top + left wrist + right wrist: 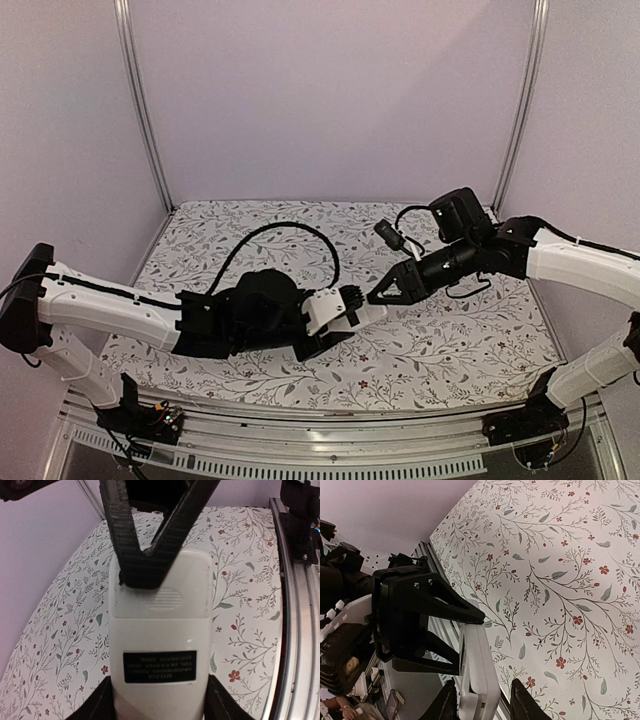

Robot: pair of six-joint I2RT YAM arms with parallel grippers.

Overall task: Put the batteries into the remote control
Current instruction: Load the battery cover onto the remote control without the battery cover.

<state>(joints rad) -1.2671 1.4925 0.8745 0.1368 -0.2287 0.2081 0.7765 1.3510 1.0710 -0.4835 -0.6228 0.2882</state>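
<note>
Overhead view: the left end effector [352, 315] and the right end effector [378, 296] meet tip to tip just right of the frame's centre, above the floral-patterned desk [250, 225]. The remote control [160, 645] spans the small space between them, lifted clear of the cloth. A black cable [290, 228] loops over the left arm, centre-left of the frame.

Left wrist view: we see the remote's white back turned to the camera, filling the middle of the frame from the bottom edge upward. A black label [160, 666] sits low on it and a ribbed thumb patch [162, 599] lies nearer its far end. The left end effector is closed on the remote, its fingers [95, 707] pressed against both long sides at the bottom of the frame. A ribbed black finger [131, 555] of the right end effector comes down from the top edge and lies on the remote's far end, just above the ribbed patch. An aluminium rail [292, 630] runs down the right edge.

Right wrist view: the remote appears edge-on at the lower centre, its end lying between the right fingers [522, 702]. They stand narrowly apart, close on either face; we cannot tell whether they clamp it.
</note>
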